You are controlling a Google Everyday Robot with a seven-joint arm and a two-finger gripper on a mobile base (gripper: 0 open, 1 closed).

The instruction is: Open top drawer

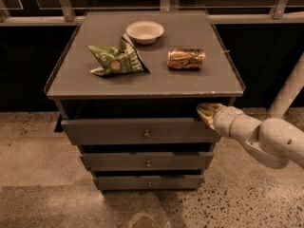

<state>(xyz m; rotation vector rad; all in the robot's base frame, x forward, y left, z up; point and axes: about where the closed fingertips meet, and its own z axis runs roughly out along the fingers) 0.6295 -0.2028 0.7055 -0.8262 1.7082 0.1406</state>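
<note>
The top drawer (pixel 118 131) is the widest grey front under the tabletop, with a small round knob (pixel 147 134) at its centre. It stands out a little from the cabinet, with a dark gap above it. My gripper (pixel 205 112) is at the drawer's upper right corner, just under the tabletop edge, reaching into the gap. My white arm (pixel 266 139) comes in from the right.
Two narrower drawers (pixel 147 161) (pixel 148 182) sit below. On the grey tabletop (pixel 190 80) lie a white bowl (pixel 145 31), a green chip bag (pixel 116 61) and a can on its side (pixel 186 59). A white post (pixel 289 89) stands at the right. The floor is speckled.
</note>
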